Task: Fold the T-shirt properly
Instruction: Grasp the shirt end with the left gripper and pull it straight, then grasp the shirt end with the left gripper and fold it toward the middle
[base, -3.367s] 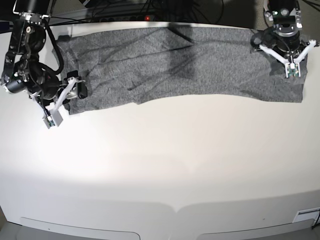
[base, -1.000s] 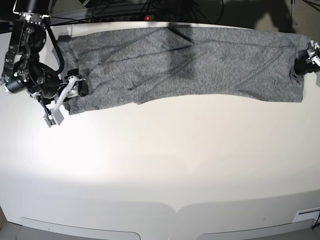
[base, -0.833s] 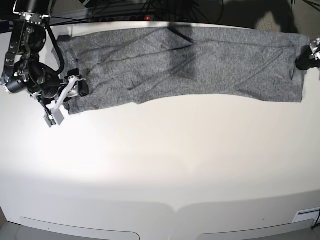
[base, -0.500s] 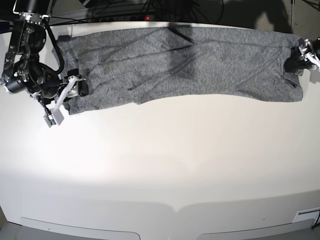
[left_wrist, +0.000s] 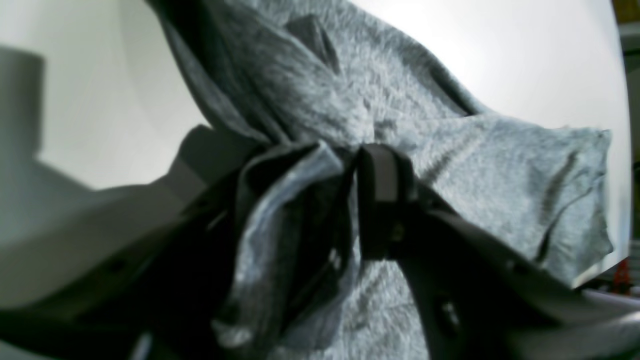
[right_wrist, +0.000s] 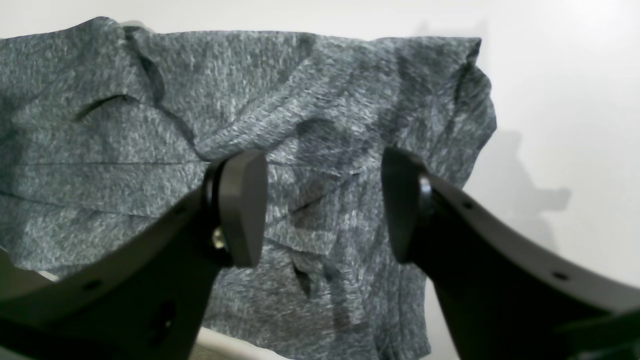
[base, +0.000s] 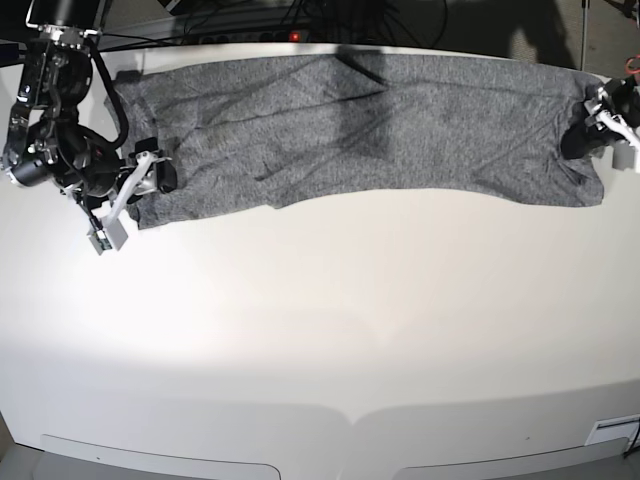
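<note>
Grey T-shirt (base: 370, 125) flat, left pincer (left_wrist: 350, 200) closing on edge

Grey T-shirt (base: 370, 130) lies spread, wrinkled, along the table's far edge, apparently folded.

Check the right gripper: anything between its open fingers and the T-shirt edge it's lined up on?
Nothing visible. In the right wrist view the right gripper is open, with the T-shirt filling the gap between its fingers and no other object there. The left gripper is still closing on cloth at the other end.
</note>
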